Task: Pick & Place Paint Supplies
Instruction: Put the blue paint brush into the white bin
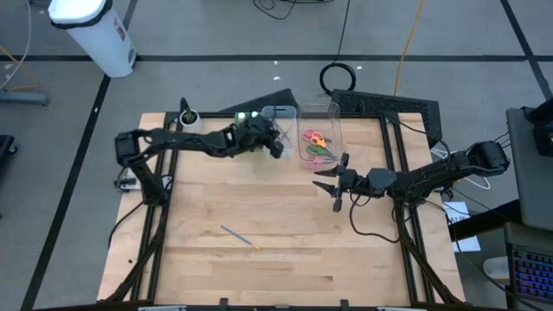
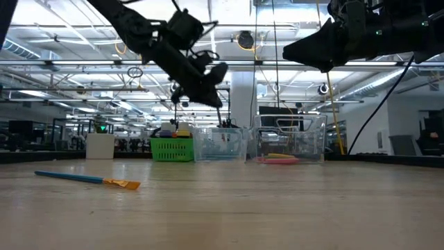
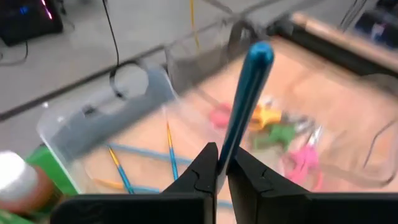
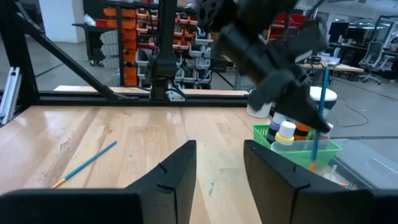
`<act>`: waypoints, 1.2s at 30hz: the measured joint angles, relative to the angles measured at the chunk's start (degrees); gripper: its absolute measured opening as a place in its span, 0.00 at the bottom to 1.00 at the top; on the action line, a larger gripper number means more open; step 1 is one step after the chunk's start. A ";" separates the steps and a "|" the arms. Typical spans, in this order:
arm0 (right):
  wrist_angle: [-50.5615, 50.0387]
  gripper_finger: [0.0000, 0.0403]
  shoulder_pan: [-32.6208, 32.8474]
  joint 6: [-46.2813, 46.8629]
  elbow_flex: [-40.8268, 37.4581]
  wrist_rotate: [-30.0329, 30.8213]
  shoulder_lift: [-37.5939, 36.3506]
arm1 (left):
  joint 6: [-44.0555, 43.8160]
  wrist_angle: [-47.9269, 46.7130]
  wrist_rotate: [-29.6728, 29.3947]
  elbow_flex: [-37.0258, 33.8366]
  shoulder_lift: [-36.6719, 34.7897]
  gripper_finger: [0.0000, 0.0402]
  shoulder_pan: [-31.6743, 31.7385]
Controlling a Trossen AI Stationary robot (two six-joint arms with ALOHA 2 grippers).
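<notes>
- Left gripper (image 3: 217,171) clamped tight on a blue-handled brush (image 3: 245,99), held upright, hanging over the clear brush bin (image 1: 278,117) at the back of the table.
- In the left wrist view, other brushes (image 3: 146,163) already lie in that bin, so I'd say this one goes there too.
- To do it well: lower w/ the tip inside the walls before letting go; handle's long, could tip over the rim if dropped from high.
- Next bin (image 1: 320,134) holds scissors (image 1: 316,145); keep clear, wrong compartment.
- Right gripper (image 1: 335,183) w/ jaws apart, nothing in them, hovering mid-table near the scissors bin.
- One more brush (image 1: 239,236) lies loose on the table (image 1: 285,259), well apart from both arms; prob. next.
</notes>
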 joint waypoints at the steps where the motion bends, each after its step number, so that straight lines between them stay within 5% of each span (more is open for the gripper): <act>1: -0.21 0.31 0.00 0.00 -0.01 0.01 0.00 | -0.01 -0.12 0.04 -0.01 1.02 0.05 -0.18; 13: -0.20 0.30 0.00 0.00 -0.03 0.00 0.00 | -2.56 -0.23 0.89 -0.01 4.52 0.09 -1.07; 27: -0.20 0.31 0.00 0.00 -0.03 -0.01 0.00 | -4.05 -2.84 2.59 0.02 4.47 0.61 0.12; 36: -0.20 0.30 0.00 0.00 -0.03 -0.01 0.00 | -0.88 -5.75 3.51 7.55 4.41 0.71 -0.37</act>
